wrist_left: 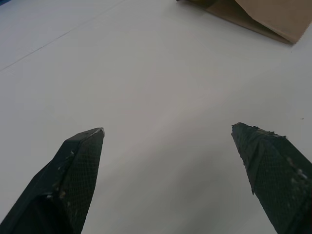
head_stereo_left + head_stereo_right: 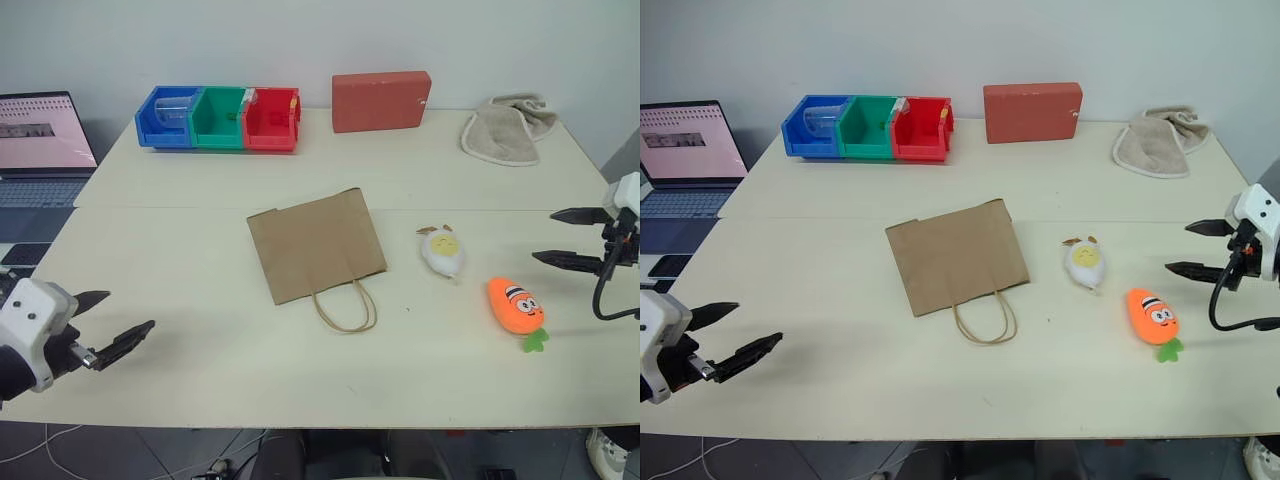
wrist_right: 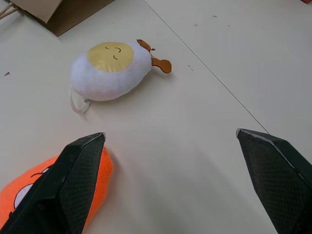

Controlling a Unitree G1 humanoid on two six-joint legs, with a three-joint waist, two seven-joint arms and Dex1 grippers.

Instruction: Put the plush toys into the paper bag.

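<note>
A brown paper bag (image 2: 316,243) lies flat in the middle of the table, its loop handles toward the front edge. To its right rests the white egg plush (image 2: 442,252) with a yellow face, also seen close as the egg plush (image 3: 109,69). Further right lies the orange carrot plush (image 2: 516,305) with green leaves. My right gripper (image 2: 568,237) hovers open at the table's right side, just right of both toys, empty. My left gripper (image 2: 118,322) is open and empty near the front left corner, far from the bag.
Blue, green and red bins (image 2: 218,117) stand at the back left. A red block (image 2: 381,100) and a beige towel (image 2: 510,129) sit at the back. A laptop (image 2: 42,135) is off the table's left side.
</note>
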